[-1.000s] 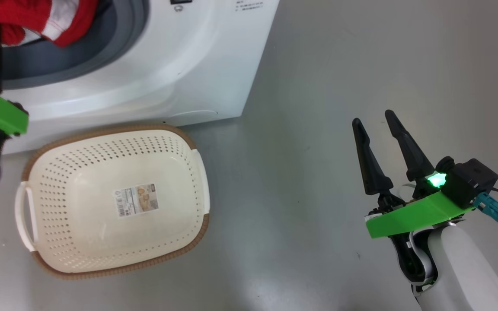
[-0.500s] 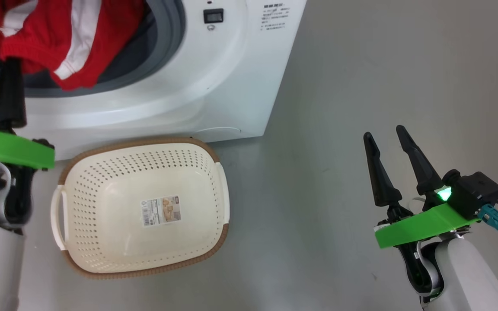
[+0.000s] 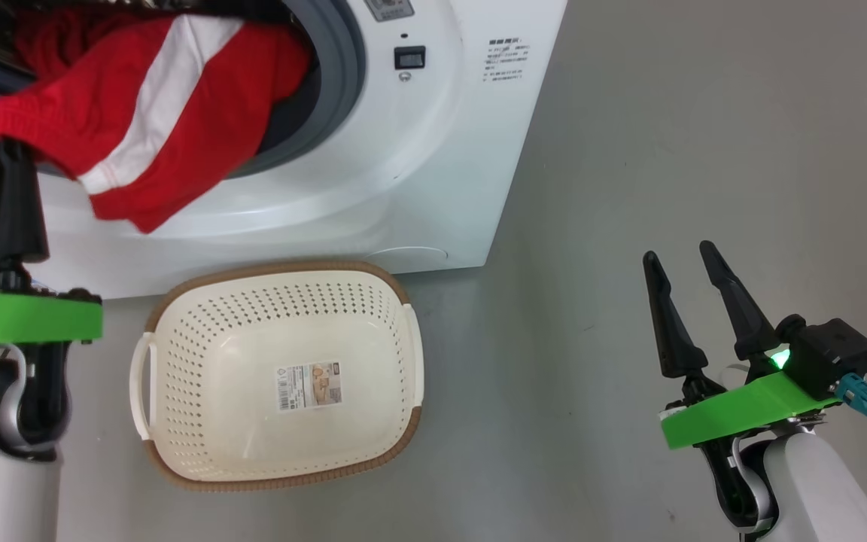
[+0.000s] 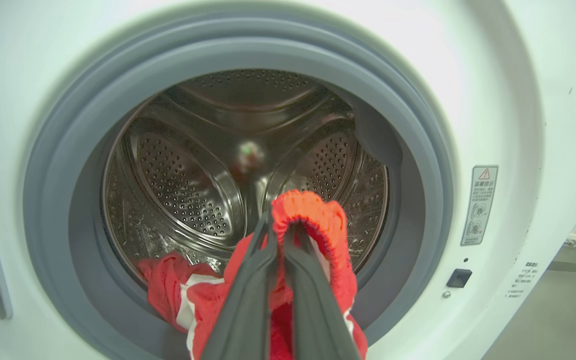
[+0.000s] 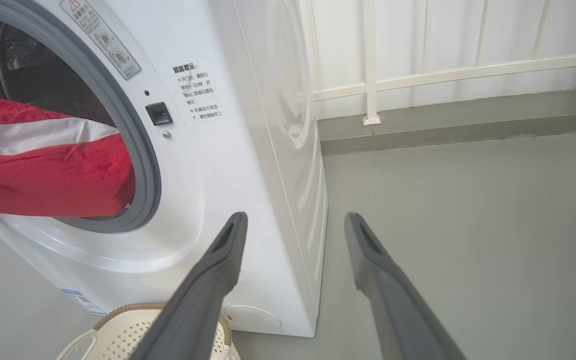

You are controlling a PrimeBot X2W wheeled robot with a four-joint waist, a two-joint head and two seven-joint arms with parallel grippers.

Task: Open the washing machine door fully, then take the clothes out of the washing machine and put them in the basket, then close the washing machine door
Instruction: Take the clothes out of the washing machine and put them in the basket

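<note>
A white front-loading washing machine (image 3: 433, 150) is seen from above, its round opening uncovered and ringed by a grey gasket (image 3: 347, 75). The clothes (image 3: 155, 128) (red fabric crossed by a broad white stripe) are draped out of the opening and over the lower edge of the gasket. One part of them lies inside the perforated steel drum (image 4: 183, 190).

The left fingers (image 3: 3, 203) are clenched on a bunched red edge of the clothes, which is held up in front of the opening. The basket (image 3: 275, 269), cream with a brown rim, is set on the grey floor (image 3: 629, 150) just in front of the machine's base. A label is stuck to the bottom of the basket. The right fingers (image 3: 667, 324) are released and spread apart. They are held over the floor, well to the right of the basket.
</note>
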